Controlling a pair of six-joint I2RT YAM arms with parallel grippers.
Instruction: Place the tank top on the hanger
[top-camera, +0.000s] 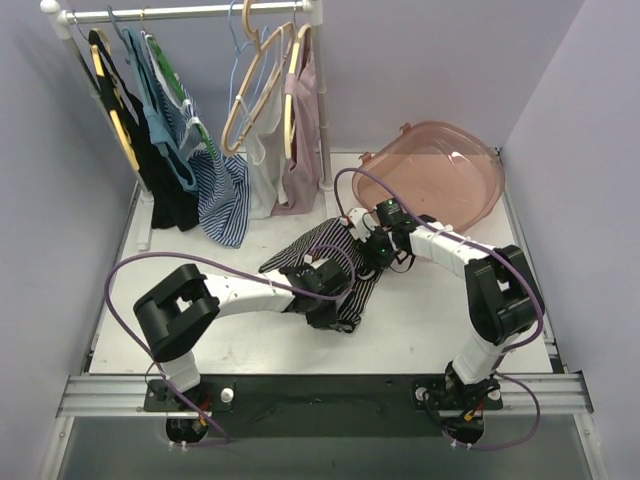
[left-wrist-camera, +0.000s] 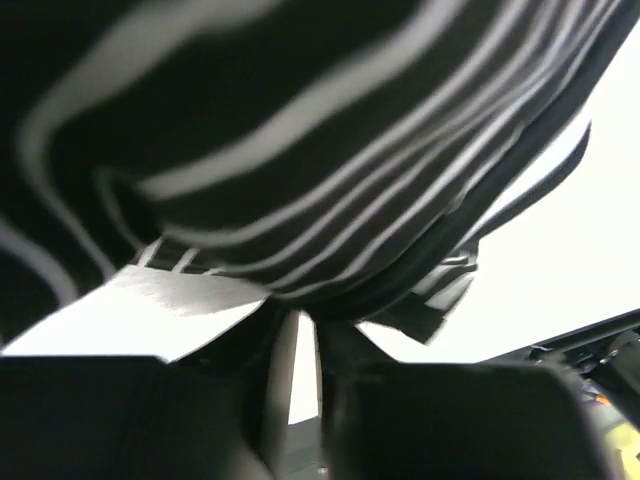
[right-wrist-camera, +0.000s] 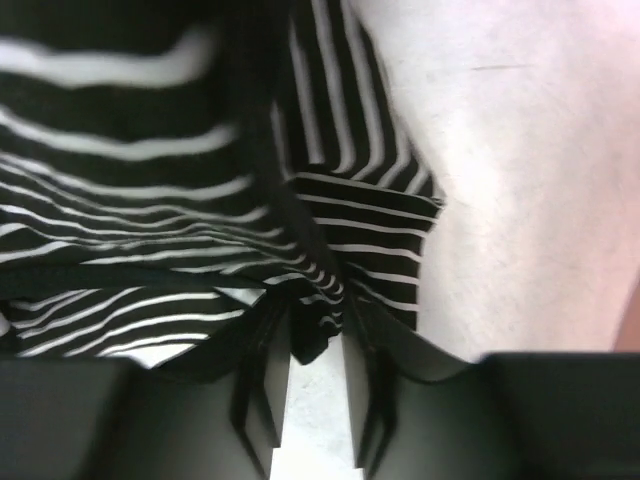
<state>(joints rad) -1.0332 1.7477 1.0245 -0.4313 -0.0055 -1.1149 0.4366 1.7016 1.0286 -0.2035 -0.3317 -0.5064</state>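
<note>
The tank top (top-camera: 318, 247), with black-and-white stripes, lies bunched on the white table between my two grippers. My left gripper (top-camera: 326, 292) is at its near edge. In the left wrist view the jaws (left-wrist-camera: 305, 322) are almost together and pinch the black-trimmed hem of the top (left-wrist-camera: 330, 150). My right gripper (top-camera: 366, 246) is at the top's right edge. In the right wrist view it (right-wrist-camera: 315, 335) is closing on a fold of the striped cloth (right-wrist-camera: 330, 230). The pale-blue hanger (top-camera: 236, 70) hangs on the rack at the back, apart from both grippers.
A clothes rack (top-camera: 190, 12) at the back left holds a black garment (top-camera: 165, 190), a blue-and-white striped garment (top-camera: 222, 195), tan wooden hangers (top-camera: 258, 95) and pale tops (top-camera: 300, 150). A pink translucent tub (top-camera: 440, 180) lies at the back right.
</note>
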